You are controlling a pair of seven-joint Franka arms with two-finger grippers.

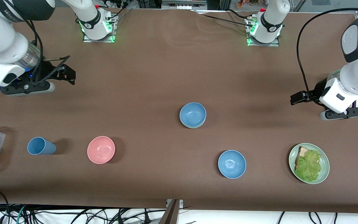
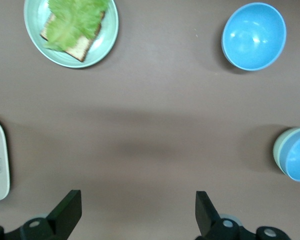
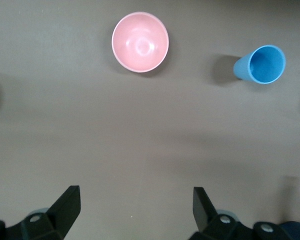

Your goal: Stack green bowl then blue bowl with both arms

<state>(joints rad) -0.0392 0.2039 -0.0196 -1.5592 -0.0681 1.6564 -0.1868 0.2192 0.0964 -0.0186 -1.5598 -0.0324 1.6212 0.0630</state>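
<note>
Fingers [image 2: 70,210] of both grippers spread wide and empty; blue bowl [image 1: 193,114] sits nested in green bowl [image 1: 194,126], so stacking looks begun, with other bowls left to grasp.

Two big white robot arms stand at the brown table. The left arm [image 1: 350,84] has smooth round parts and a dark grey cap on its joint. A thin black cable loops off it. Near its hand sits a small sticker with a red mark. The right arm [image 1: 5,53] is white too, with a dark band carrying white letters and a clear ring near the wrist. Each base glows green, with a red button on top. Both hands are black, with two stubby black fingers [image 2: 67,212] and little silver screws.
</note>
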